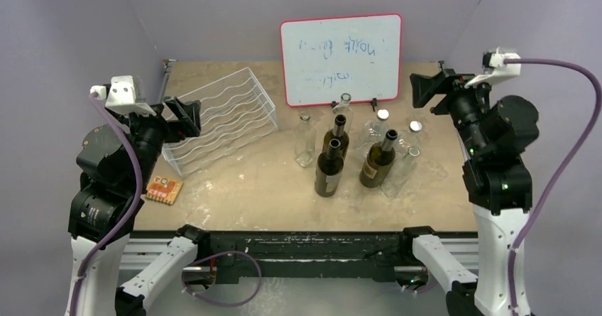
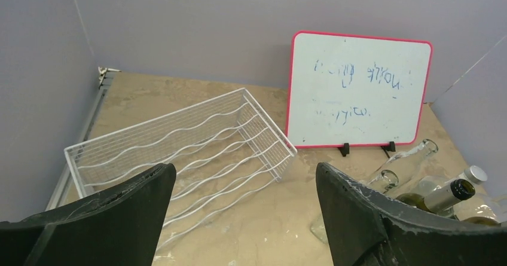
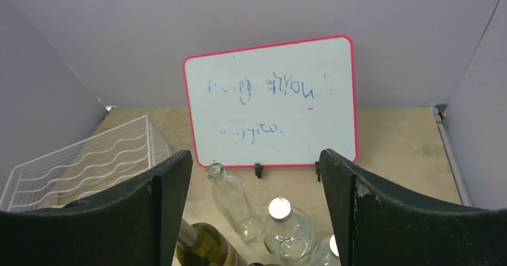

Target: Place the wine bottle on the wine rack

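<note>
The wine rack, a white wire frame of wavy rods, is found lying at the table's left rear. The wine bottle, dark glass and narrow-necked, is noted upright at mid-table, well apart from the rack, beside two like it and among clear bottles. The left gripper and right gripper are both seen spread and empty.

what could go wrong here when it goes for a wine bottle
1. The dark wine bottles stand packed among clear glass bottles; the open right tool reaching in may knock neighbours over.
2. The wine rack is thin wire, seemingly just resting on the table beside the left tool; a bottle pushed in may shove it.
</note>
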You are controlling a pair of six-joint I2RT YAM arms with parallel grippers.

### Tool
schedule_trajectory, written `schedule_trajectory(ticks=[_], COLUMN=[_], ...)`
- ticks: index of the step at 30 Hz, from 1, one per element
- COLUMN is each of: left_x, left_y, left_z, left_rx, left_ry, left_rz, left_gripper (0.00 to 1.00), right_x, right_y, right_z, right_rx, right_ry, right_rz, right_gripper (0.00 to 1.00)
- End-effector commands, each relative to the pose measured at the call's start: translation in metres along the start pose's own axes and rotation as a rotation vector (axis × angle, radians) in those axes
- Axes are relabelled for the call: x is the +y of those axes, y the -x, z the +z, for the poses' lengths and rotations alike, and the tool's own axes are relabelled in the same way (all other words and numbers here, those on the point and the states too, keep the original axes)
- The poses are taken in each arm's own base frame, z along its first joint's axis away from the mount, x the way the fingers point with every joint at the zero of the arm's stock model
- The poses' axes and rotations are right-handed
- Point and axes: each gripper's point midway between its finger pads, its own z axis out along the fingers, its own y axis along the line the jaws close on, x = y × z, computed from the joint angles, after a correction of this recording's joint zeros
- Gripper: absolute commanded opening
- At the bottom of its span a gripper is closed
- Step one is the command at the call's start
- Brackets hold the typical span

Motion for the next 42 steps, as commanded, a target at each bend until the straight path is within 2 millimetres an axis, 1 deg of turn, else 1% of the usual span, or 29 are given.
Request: schedule_trajectory(ticks=[1, 4, 9, 13, 15, 19, 22, 24, 27, 30, 33, 36, 38, 40, 41, 42], left_x=[-0.014, -0.018, -0.029, -0.046, -0.056, -0.068, -0.075, -0.077, -0.08, -0.082, -0.081, -0.081, -0.081, -0.081, -0.081, -0.081], left_y=[0.007, 0.0, -0.014, -0.029, -0.032, -0.038, -0.047, -0.051, -0.058, -0.064, -0.071, -0.075, -0.076, -0.077, -0.077, -0.077], left_z=[0.01, 0.016, 0.025, 0.031, 0.034, 0.041, 0.048, 0.053, 0.063, 0.071, 0.079, 0.083, 0.083, 0.084, 0.084, 0.083], left_rx=[-0.04, -0.03, -0.015, 0.032, 0.048, 0.076, 0.11, 0.122, 0.14, 0.161, 0.181, 0.194, 0.195, 0.192, 0.191, 0.19], left_ry=[-0.066, -0.088, -0.144, -0.233, -0.277, -0.321, -0.338, -0.345, -0.347, -0.343, -0.333, -0.325, -0.326, -0.328, -0.327, -0.328], left_rz=[-0.057, -0.074, -0.11, -0.094, -0.095, -0.103, -0.115, -0.12, -0.123, -0.127, -0.119, -0.108, -0.109, -0.107, -0.108, -0.107], left_gripper=[0.88, 0.89, 0.91, 0.92, 0.92, 0.92, 0.92, 0.92, 0.92, 0.92, 0.91, 0.91, 0.91, 0.91, 0.91, 0.91], right_x=[0.027, 0.039, 0.064, 0.088, 0.095, 0.098, 0.099, 0.099, 0.095, 0.096, 0.105, 0.118, 0.122, 0.124, 0.126, 0.129], right_y=[0.026, 0.024, 0.016, -0.001, -0.01, -0.028, -0.045, -0.062, -0.1, -0.124, -0.146, -0.167, -0.176, -0.179, -0.18, -0.181], right_z=[-0.028, -0.038, -0.055, -0.063, -0.066, -0.062, -0.054, -0.048, -0.033, -0.021, -0.016, -0.016, -0.018, -0.018, -0.019, -0.021], right_rx=[-0.083, -0.076, -0.032, 0.037, 0.068, 0.134, 0.189, 0.239, 0.361, 0.425, 0.472, 0.502, 0.502, 0.493, 0.487, 0.483], right_ry=[0.16, 0.234, 0.391, 0.565, 0.63, 0.661, 0.658, 0.651, 0.62, 0.601, 0.634, 0.686, 0.713, 0.724, 0.736, 0.758], right_rz=[-0.055, -0.073, -0.112, -0.127, -0.128, -0.132, -0.146, -0.152, -0.152, -0.17, -0.194, -0.225, -0.254, -0.272, -0.279, -0.285], right_gripper=[0.83, 0.87, 0.89, 0.88, 0.87, 0.84, 0.81, 0.79, 0.72, 0.68, 0.67, 0.65, 0.64, 0.64, 0.62, 0.58])
